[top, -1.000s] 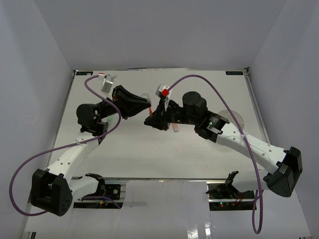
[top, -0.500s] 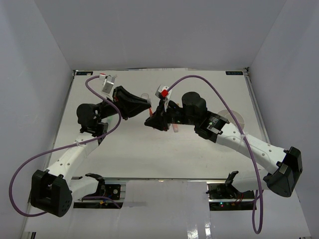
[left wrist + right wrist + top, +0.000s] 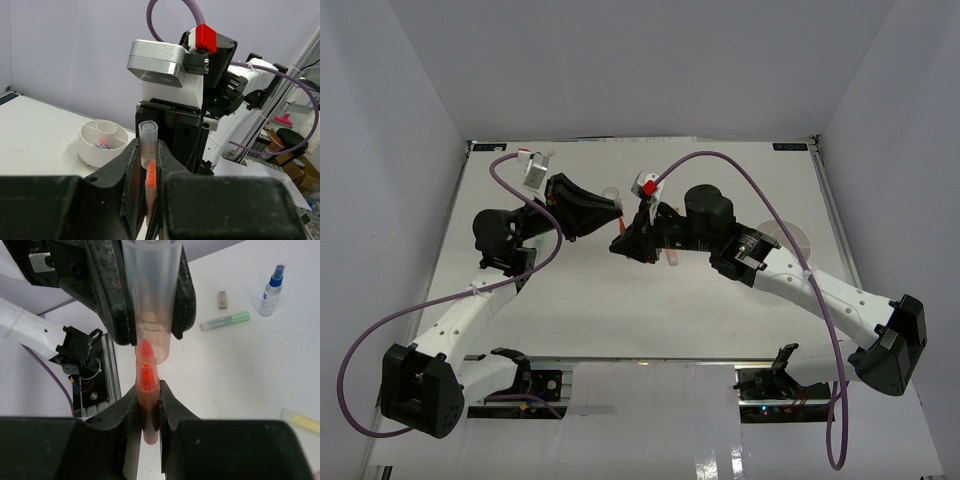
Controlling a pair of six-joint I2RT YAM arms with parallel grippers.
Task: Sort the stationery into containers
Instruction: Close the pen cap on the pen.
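While both arms lean in over the middle of the table (image 3: 650, 310), the top view shows the left gripper (image 3: 616, 214) and right gripper (image 3: 623, 243) nearly tip to tip. The round white tub (image 3: 800, 235) sits off to the right, half hidden behind the right arm, so I can't tell what's in it from up here.

Left wrist cam: the left fingers are clamped on a clear cap (image 3: 148, 136), with the orange marker (image 3: 150, 181) lined up right under it. The tub is back left on the table and you can see its inner dividers. One compartment has something small and bluish with a bit of red; too small to tell what.

Right wrist cam: the right fingers are squeezed tight around the orange marker, and its tip pokes into the cap's open mouth. Lying loose on the table: a green marker (image 3: 226, 320), a little eraser (image 3: 222, 299), a blue-topped spray bottle (image 3: 272, 290) standing upright, and a yellow pen (image 3: 300, 420) at the edge.
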